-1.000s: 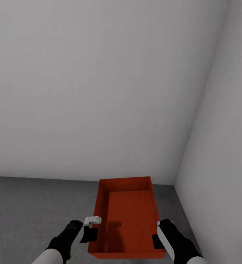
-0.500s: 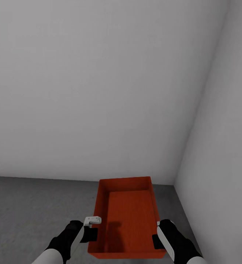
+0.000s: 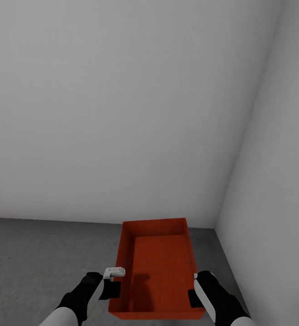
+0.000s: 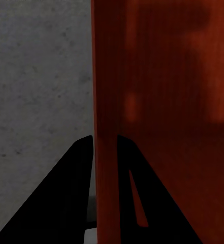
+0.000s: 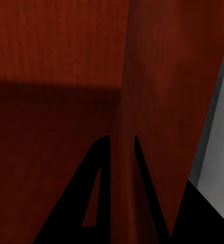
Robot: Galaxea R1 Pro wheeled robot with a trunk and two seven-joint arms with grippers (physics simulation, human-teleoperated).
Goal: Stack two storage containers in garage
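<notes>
**Fingers pinching both side walls of the bin**

Fingers of the left gripper (image 4: 105, 168) are straddling the left wall of the red-orange rectangular storage container (image 3: 160, 267), one black finger (image 4: 73, 188) outside and one inside, clamped on the thin wall. Those of the right gripper (image 5: 123, 173) are clamping the opposite wall likewise. In the head view, both grippers are gripping the bin's near end, over the dark grey speckled concrete floor (image 3: 40, 253), near the corner of the pale grey-white walls (image 3: 122, 113).

Plain pale grey walls (image 3: 122, 113) meet at corner; speckled grey concrete floor (image 3: 40, 253)
</notes>
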